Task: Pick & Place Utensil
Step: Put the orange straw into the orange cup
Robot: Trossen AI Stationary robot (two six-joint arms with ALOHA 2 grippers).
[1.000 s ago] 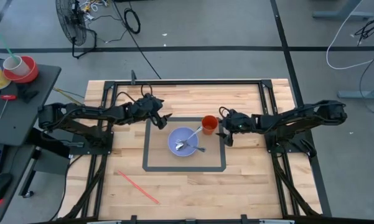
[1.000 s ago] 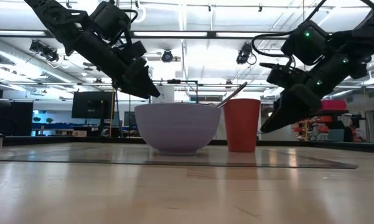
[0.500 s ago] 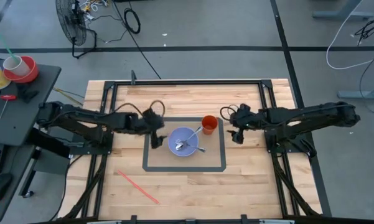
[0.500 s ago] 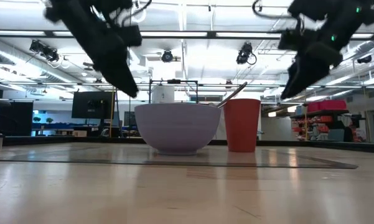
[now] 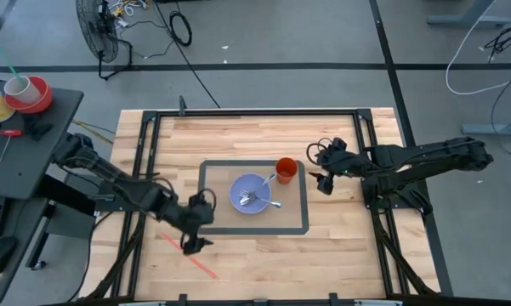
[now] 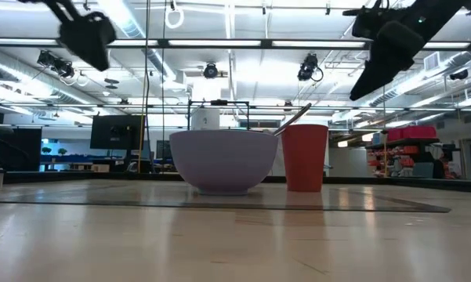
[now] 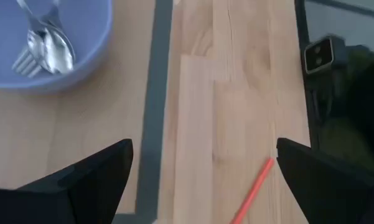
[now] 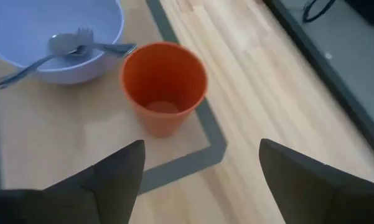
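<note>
While both lie in the bowl (image 5: 253, 192), 2 grippers wide, red straw (image 5: 187, 256) apart.

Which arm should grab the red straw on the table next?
Left, likely. Its open gripper hovers right beside the red straw; the right gripper is across the table, past the orange cup.

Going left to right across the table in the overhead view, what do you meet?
Left claw over the red straw → blue bowl holding the fork and spoon → orange cup → right claw.
</note>
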